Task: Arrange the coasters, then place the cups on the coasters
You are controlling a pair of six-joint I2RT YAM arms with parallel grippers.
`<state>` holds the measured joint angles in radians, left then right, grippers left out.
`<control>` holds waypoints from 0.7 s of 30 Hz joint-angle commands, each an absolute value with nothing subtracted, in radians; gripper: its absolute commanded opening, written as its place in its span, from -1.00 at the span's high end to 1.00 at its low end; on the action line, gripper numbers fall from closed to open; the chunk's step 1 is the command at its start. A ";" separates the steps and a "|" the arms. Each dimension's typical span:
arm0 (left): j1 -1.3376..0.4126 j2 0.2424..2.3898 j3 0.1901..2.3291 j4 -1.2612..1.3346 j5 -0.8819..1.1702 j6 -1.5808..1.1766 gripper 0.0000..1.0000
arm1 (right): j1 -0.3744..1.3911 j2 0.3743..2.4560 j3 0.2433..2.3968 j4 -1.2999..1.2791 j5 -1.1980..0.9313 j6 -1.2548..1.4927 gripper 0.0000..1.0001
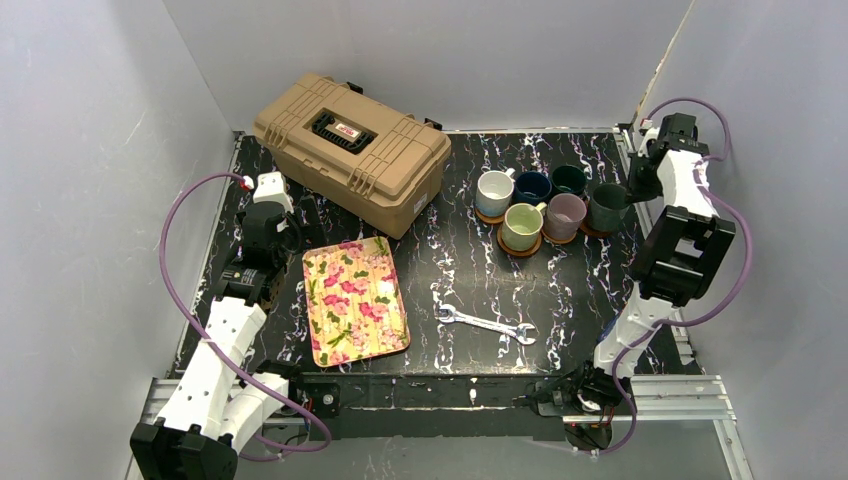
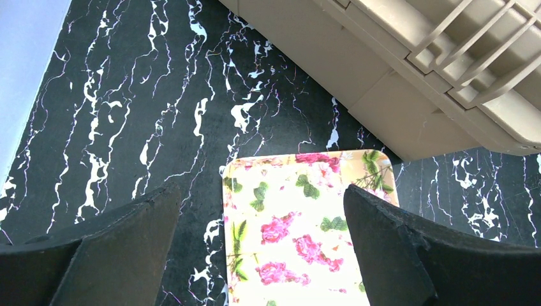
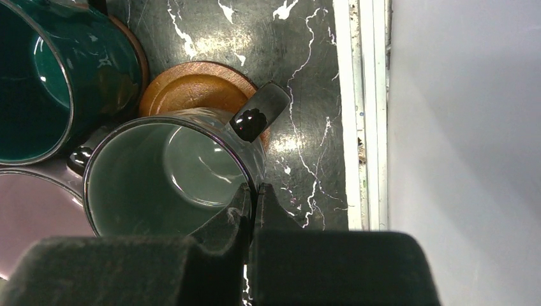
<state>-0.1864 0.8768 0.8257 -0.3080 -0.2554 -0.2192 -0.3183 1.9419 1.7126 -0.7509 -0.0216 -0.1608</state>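
Pale grey walls close in a black counter [image 1: 440, 270] veined with white. Over at its far right the six cups stand bunched together. A white cup [image 1: 494, 192], a navy cup [image 1: 532, 186] and a teal cup [image 1: 569, 180] sit at the back. A yellow-green cup [image 1: 522, 226], a mauve cup [image 1: 566, 215] and a dark green cup [image 1: 607, 207] sit nearer. Brown coasters [image 1: 520, 247] peek out from under several of them.

The right gripper [image 3: 254, 190] is pressed together on the wall of the dark green cup, just beside its handle [image 3: 258, 111], with one finger inside the rim and one outside. An orange-brown coaster [image 3: 191, 89] shows on the far side of this cup and is partly covered by it. Whether the cup's base sits flat on it I cannot tell. The teal and mauve cups crowd right up against it.

On the other side, the left gripper [image 2: 260, 191] hangs with its fingers spread wide and nothing between them, above the far end of a floral tray [image 2: 300, 236] and close to a tan toolbox [image 1: 350, 150]. A wrench [image 1: 487, 324] lies on the counter near the middle, well apart from the cups.
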 commanded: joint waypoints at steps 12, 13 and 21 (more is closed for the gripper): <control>-0.195 0.870 0.851 -0.316 -0.278 -0.205 -0.97 | -0.292 1.980 1.767 -0.696 -0.049 -0.194 0.97; -0.195 0.871 0.851 -0.317 -0.278 -0.205 -0.97 | -0.290 1.981 1.767 -0.697 -0.048 -0.194 0.97; -0.195 0.868 0.851 -0.316 -0.279 -0.203 -0.96 | -0.288 1.991 1.760 -0.675 -0.052 -0.202 0.97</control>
<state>-0.1902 0.8768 0.8257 -0.3080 -0.2554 -0.2165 -0.2958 1.9934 1.7134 -0.7303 -0.0288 -0.1898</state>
